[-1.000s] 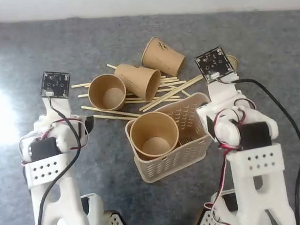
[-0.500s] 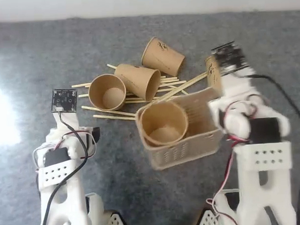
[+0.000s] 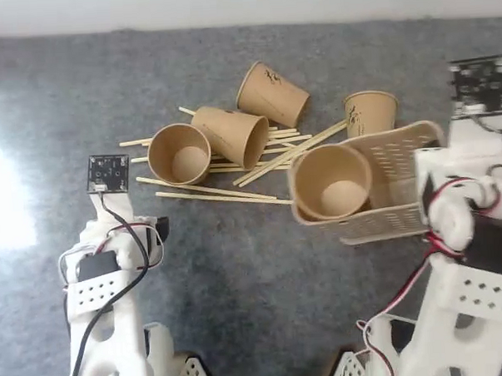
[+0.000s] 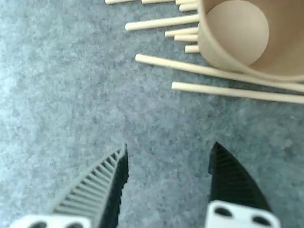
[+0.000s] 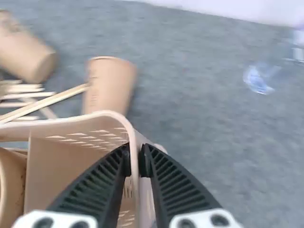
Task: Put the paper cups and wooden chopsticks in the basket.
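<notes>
The basket point(image 3: 386, 222) hangs at 3 o'clock above the grey table point(image 3: 239, 305), seemingly tipped with its mouth toward 9 o'clock; the right gripper point(image 5: 134, 164) has its jaws almost closed on the thin rim wall and holds nothing else (a narrow pinch on smooth plastic); the basket may twist or slip free. The nested cup point(image 3: 332, 180) lies inside it, facing the open side; more tilt could roll it out. The lone cup point(image 3: 370, 112) lies on its side just beside the rim at the basket's 12 o'clock; a swing might knock it away. The loose cups point(image 3: 232, 132) wait at 11 o'clock. The chopsticks point(image 3: 226, 193) fan beneath them, some tips near the basket; these could snag it. The left gripper point(image 4: 166, 175), at 8 o'clock, gapes wide and empty.
</notes>
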Robot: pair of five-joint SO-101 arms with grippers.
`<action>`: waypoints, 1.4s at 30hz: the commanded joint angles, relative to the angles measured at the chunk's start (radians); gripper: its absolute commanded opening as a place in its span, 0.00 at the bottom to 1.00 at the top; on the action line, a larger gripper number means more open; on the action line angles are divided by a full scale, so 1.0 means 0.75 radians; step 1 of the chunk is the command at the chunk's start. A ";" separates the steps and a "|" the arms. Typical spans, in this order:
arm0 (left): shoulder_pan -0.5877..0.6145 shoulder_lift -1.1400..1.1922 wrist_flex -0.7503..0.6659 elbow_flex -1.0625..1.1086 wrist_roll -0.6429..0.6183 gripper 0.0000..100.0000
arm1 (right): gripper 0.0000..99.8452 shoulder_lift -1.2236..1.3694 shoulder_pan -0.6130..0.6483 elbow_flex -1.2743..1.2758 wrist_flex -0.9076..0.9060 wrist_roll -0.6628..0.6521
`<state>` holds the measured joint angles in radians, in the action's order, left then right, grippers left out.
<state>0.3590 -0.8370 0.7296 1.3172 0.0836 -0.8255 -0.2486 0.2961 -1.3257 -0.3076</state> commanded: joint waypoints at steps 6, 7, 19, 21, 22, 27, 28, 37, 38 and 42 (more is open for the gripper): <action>0.002 -0.012 -0.080 0.019 -0.016 0.26 | 0.01 -0.040 -0.312 0.239 0.341 -0.166; 0.002 -0.012 -0.080 0.019 -0.016 0.26 | 0.01 -0.040 -0.341 0.280 0.390 -0.180; 0.002 -0.012 -0.080 0.021 -0.016 0.26 | 0.01 0.015 -0.533 0.620 0.797 -0.319; 0.002 -0.012 -0.080 0.021 -0.016 0.26 | 0.01 0.064 -0.535 0.628 0.805 -0.331; 0.002 -0.012 -0.080 0.021 -0.016 0.26 | 0.01 0.075 -0.535 0.628 0.805 -0.327; 0.002 -0.012 -0.080 0.021 -0.016 0.26 | 0.04 0.056 -0.527 0.608 0.795 -0.329; 0.002 -0.012 -0.080 0.021 -0.016 0.26 | 0.07 0.040 -0.527 0.606 0.795 -0.329; 0.002 -0.010 -0.082 0.021 -0.016 0.26 | 0.19 -0.124 -0.463 0.606 0.795 -0.336; 0.002 -0.010 -0.082 0.021 -0.016 0.26 | 0.19 -0.140 -0.443 0.606 0.795 -0.336; 0.002 -0.008 -0.082 0.021 -0.016 0.26 | 0.18 -0.169 -0.357 0.604 0.787 -0.338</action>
<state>0.3590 -0.8370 0.6897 1.3403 0.0836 -0.9191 -0.5539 0.7733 -0.7426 -0.5485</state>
